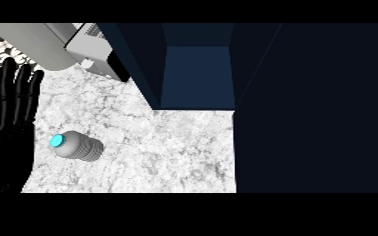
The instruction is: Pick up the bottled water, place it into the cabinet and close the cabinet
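Observation:
The bottled water (76, 145), grey with a bright cyan cap, stands on the pale marble counter (162, 150) at the lower left. My left hand (18, 105) rests at the left edge with its black fingers straight and pointing up, just left of the bottle and apart from it. The dark blue cabinet (198, 75) stands open at the top centre, and its interior shows as a lighter blue recess. Its open door (306, 105) fills the right side. My right hand shows nowhere.
A grey and white appliance (92, 50) sits at the upper left, beside the cabinet's left wall. Bare marble lies between the bottle and the cabinet opening.

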Available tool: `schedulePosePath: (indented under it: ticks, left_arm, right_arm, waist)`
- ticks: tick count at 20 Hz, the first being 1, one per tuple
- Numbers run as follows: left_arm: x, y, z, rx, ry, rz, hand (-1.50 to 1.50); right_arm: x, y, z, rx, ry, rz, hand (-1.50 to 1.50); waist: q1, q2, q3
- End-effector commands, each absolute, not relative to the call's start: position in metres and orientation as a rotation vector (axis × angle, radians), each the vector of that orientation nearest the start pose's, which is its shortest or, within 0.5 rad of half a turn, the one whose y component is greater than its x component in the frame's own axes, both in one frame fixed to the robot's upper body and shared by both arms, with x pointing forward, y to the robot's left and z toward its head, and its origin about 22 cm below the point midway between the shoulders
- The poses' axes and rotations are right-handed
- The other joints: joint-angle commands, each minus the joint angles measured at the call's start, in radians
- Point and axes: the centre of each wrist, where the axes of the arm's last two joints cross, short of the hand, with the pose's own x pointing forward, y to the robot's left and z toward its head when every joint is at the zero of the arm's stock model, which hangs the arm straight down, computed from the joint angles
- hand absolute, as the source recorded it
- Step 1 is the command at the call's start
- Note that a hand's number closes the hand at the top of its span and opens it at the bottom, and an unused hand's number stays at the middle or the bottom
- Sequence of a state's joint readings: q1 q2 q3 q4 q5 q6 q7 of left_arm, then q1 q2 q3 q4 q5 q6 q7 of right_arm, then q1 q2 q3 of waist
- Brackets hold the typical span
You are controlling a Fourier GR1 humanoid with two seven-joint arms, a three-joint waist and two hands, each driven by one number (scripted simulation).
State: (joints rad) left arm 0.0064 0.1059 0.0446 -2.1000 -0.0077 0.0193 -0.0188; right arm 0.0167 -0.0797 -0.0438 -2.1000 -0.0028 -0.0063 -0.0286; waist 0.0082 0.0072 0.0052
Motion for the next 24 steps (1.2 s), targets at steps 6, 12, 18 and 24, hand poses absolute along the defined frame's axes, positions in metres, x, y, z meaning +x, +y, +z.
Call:
schedulePosePath:
  ticks: [6,12,18,24]
  left_arm:
    - [0.187,0.269,0.133,-0.234,-2.142,-0.303,-1.50]
    - [0.152,0.281,0.077,-0.338,-1.643,0.079,-1.50]
    - [0.121,0.314,0.087,-0.329,-1.641,0.071,-1.50]
    - [0.108,0.330,0.072,-0.328,-1.639,0.083,-1.50]
  right_arm:
    - [0.184,-0.245,0.133,-0.107,-2.130,0.190,-1.50]
    - [0.157,-0.227,0.099,0.302,-1.798,-0.090,-1.50]
    - [0.137,-0.229,0.111,0.337,-1.803,-0.067,-1.50]
    - [0.132,-0.229,0.087,0.326,-1.779,-0.090,-1.50]
  waist:
    - [-0.005,-0.012,-0.006]
    - [0.001,-0.016,-0.005]
    - [-0.005,-0.010,-0.005]
    - [-0.006,-0.009,-0.005]
